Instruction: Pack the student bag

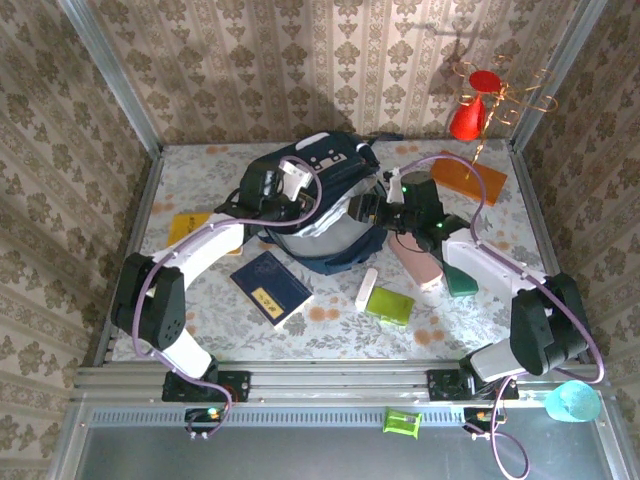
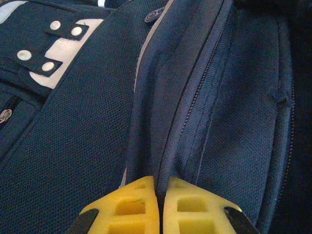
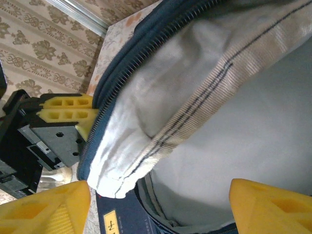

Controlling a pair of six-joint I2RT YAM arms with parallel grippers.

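Pinching the zip-side rim of the student bag (image 1: 315,205) in my left gripper (image 2: 160,189), fingers clamped together on the fabric, I judge I'm lifting its mouth open to expose the pale lining (image 3: 234,146). The student bag lies mid-width toward the table's (image 1: 200,180) far edge. My right gripper (image 3: 158,207) hangs at that mouth, fingers spread wide, holding nothing.

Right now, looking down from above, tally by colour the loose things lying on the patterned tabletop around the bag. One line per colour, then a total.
Navy: 1, notebook
Yellow: 1, pad
Orange: 1, folder
White: 1, stick
Green: 2, lime box and dark green piece
Pink: 1, case
Total: 7, with the bag left out
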